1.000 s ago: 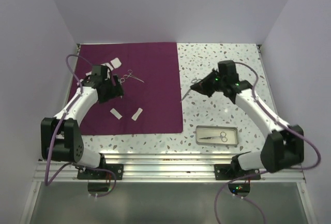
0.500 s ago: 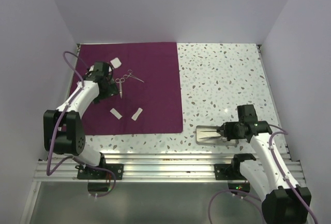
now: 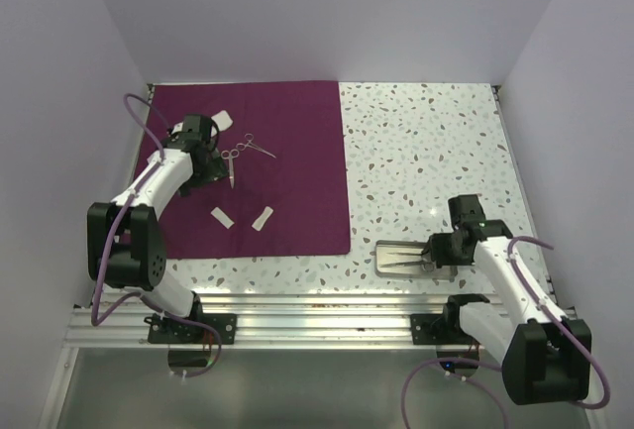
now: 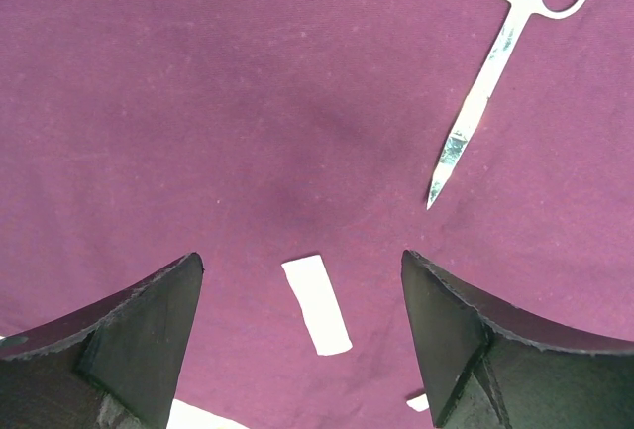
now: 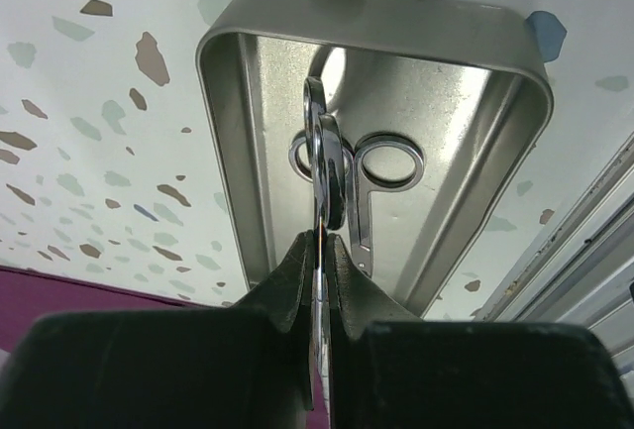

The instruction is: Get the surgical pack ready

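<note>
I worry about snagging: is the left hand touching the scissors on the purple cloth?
Apart. The left wrist view shows bare purple cloth between the open left hand and the scissors lying flat beyond it.

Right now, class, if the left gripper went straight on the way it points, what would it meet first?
Probably the purple cloth, at or near the white gauze pad seen between the open left gripper's jaws; the scissors lie aside. Depth unclear.

Nothing legible anywhere: no lettering, label, brand mark, number or sign to be read on any surface in the three views.
</note>
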`<state>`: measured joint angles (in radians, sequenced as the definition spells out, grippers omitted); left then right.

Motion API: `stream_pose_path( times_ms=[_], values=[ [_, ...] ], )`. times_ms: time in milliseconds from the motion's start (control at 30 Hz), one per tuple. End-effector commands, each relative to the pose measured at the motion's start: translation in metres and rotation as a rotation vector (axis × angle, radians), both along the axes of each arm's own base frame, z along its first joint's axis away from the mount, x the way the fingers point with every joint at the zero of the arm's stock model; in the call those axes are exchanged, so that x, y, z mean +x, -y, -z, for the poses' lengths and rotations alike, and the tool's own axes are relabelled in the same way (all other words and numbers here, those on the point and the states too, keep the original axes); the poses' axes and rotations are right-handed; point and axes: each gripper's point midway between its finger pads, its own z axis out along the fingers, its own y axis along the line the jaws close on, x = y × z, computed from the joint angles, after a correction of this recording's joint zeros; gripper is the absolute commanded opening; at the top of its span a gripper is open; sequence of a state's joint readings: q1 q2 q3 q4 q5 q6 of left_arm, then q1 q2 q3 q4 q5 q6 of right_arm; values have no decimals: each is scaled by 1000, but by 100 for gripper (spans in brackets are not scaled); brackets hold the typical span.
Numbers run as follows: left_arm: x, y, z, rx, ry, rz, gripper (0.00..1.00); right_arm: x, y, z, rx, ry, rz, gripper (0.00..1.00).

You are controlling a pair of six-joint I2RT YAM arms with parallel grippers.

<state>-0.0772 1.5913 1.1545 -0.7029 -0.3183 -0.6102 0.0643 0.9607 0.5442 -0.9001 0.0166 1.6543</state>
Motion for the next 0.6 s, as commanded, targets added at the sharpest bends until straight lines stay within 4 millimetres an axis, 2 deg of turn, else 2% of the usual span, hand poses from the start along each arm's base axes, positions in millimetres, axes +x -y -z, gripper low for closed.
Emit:
stream_pose_path(
  times_ms=[0,100,200,367,433,533,567],
  values=[
    [10,0,-10,7,34,-16,84,20,7,-9,-39,52,6,3],
    [13,1,-8,0,33,-10,84,28,8,-13,-45,84,7,4],
    [14,4,-5,-13,23,-4,84,24,4,-14,-26,72,-12,8],
    [19,14,-3,-55,20,36,83,9,1,-28,-18,63,-51,36],
    [23,19,-5,-82,37,57,82,-1,-2,-35,0,60,-60,42],
    [29,26,-10,-111,55,87,82,-8,-2,-47,-9,45,-98,46],
    [34,28,-12,-116,63,99,80,-9,-8,-50,20,34,-126,47]
  ],
)
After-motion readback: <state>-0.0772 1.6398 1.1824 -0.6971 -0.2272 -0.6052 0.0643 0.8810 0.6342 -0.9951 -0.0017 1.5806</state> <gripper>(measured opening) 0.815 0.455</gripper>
